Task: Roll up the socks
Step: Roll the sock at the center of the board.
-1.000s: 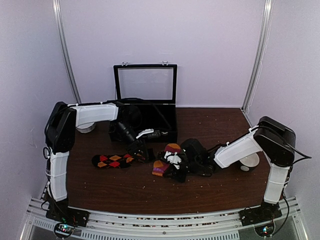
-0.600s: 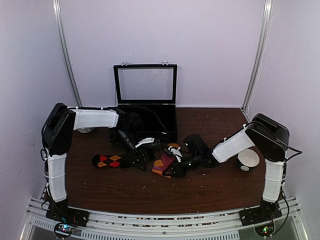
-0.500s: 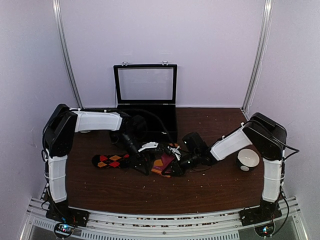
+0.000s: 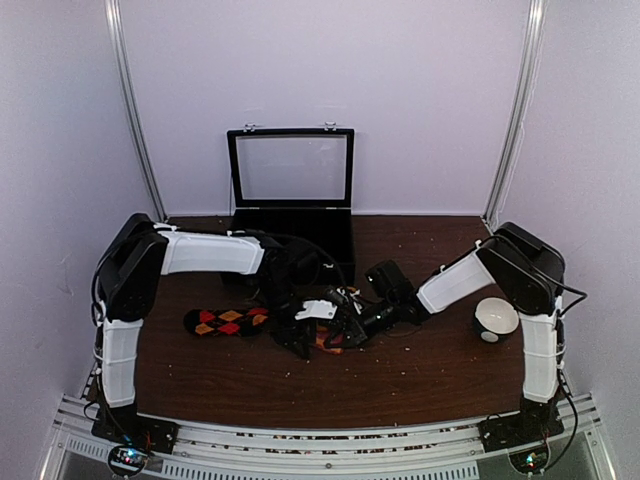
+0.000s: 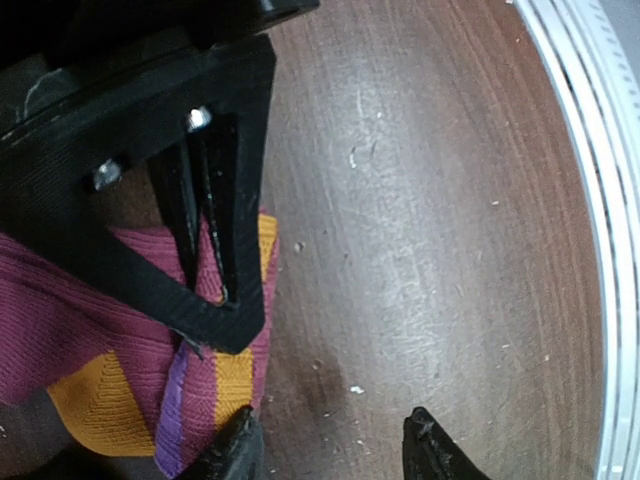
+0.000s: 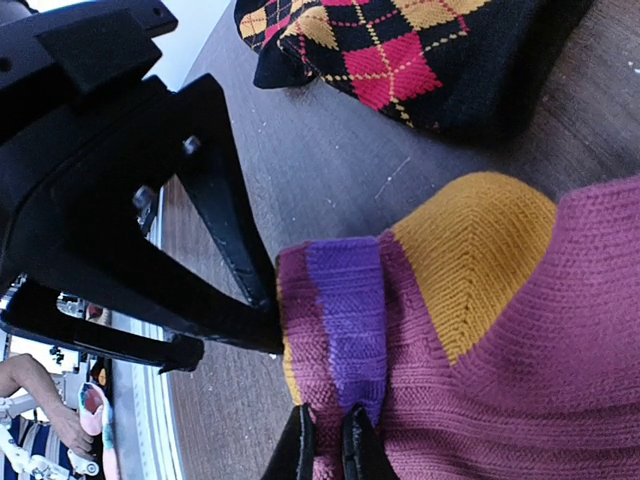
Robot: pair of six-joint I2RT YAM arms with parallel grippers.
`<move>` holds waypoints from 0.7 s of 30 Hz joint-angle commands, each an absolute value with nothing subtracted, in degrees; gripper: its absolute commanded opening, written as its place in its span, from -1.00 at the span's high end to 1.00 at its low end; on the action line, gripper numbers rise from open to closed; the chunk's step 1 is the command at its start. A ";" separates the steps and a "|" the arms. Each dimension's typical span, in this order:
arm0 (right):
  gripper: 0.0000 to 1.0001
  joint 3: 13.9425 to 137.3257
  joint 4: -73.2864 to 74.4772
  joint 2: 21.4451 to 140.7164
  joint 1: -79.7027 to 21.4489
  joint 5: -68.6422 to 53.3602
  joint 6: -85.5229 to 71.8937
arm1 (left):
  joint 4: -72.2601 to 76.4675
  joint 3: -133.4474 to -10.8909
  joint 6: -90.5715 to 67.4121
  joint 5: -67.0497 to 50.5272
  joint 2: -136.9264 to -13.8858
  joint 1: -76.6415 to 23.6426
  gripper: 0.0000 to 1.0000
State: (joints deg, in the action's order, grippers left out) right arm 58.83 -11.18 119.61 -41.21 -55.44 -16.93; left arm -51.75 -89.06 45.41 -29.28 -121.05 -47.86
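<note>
You are working on a dark wooden table [image 4: 300,390] closed in by pale lilac walls, with two arms reaching in to meet near its middle. There are two socks, both lying mid-table. The black argyle sock [image 4: 225,322] lies flat and stretched out on the left side, with neither claw on it. The pink sock [image 6: 500,330] sits just to its right, bunched under the two claws. Your right gripper [image 6: 325,450] has its fingers pinched almost together on the edge of the pink sock, right by the purple band and the orange patch. Your left gripper [image 5: 335,455] faces it from the other side with its fingers spread and bare wood between them. One of its fingertips is at the sock's folded edge, but it grips nothing. The two claws are very near each other, though you cannot tell whether they touch. Farther right, well apart from the socks, stands one dark bowl [image 4: 495,320] with a white inside. At the back, against the wall, one black case [image 4: 338,238] stands with its lid upright.
</note>
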 commanded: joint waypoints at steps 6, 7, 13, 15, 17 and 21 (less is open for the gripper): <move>1.00 55.53 9.18 126.59 -39.03 -42.43 -16.90 | -46.90 -90.87 45.91 -20.60 -121.49 -50.13 0.00; 1.00 55.55 9.55 126.57 -38.91 -42.49 -16.80 | -47.01 -91.00 45.32 -20.88 -120.90 -50.32 -0.01; 1.00 55.36 9.61 126.20 -38.68 -43.31 -16.95 | -48.64 -92.45 43.88 -22.43 -118.69 -50.53 -0.02; 1.00 55.22 9.92 126.03 -38.67 -43.18 -16.71 | -50.40 -93.97 44.28 -23.35 -118.90 -50.54 -0.02; 1.00 54.98 9.94 125.72 -38.72 -42.99 -16.70 | -52.62 -95.00 44.80 -25.14 -118.81 -50.54 -0.01; 1.00 54.79 9.62 125.38 -38.72 -43.40 -16.96 | -52.69 -94.86 44.84 -27.69 -118.45 -50.58 -0.01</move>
State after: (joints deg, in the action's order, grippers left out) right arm 60.01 -7.18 119.74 -39.97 -57.01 -16.95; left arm -51.44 -93.86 44.71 -24.45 -120.62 -50.37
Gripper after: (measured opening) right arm 0.086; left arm 0.506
